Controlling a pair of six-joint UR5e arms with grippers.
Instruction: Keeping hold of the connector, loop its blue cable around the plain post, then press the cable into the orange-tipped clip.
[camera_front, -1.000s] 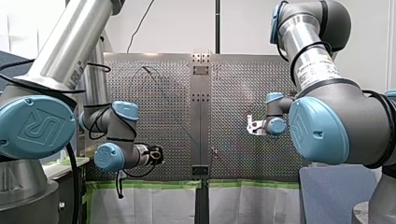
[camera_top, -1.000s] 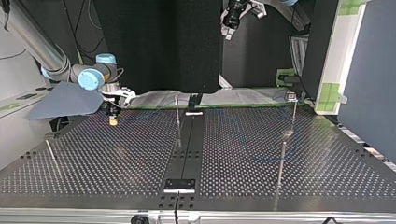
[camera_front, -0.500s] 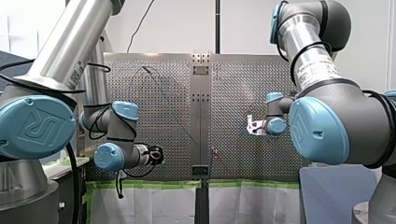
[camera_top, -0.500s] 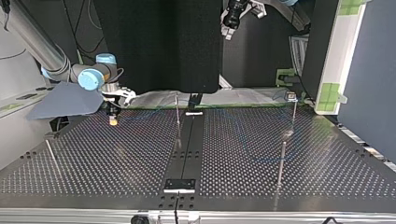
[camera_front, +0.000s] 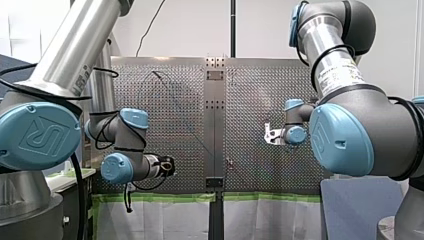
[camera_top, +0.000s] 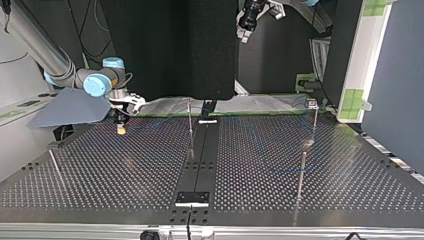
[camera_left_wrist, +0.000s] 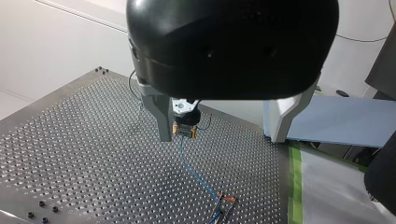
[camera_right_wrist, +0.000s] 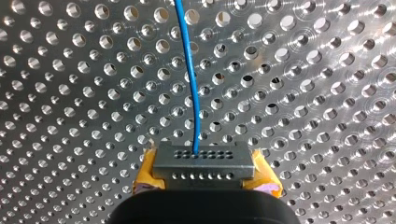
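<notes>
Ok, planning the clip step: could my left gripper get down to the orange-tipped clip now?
Probably yes: my left gripper hangs open above the table; only the blue cable nears the orange-tipped clip.

Two arms, my left arm (camera_front: 65, 60) and my right arm (camera_front: 340, 65), carry one claw each: left claw (camera_left_wrist: 222, 139), right claw (camera_top: 120, 127). One connector (camera_right_wrist: 204, 161), with one blue cable (camera_right_wrist: 189, 70) running from it. Four thin posts (camera_top: 190, 125) (camera_top: 315, 120) (camera_top: 301, 175) (camera_top: 55, 167) — counted in the top view — stand on the single perforated surface (camera_top: 125, 175). One orange-tipped clip (camera_left_wrist: 227, 199) shows in the left wrist view.

Front and top views face each other across perforated table (camera_top: 125, 165), wrist views close
</notes>
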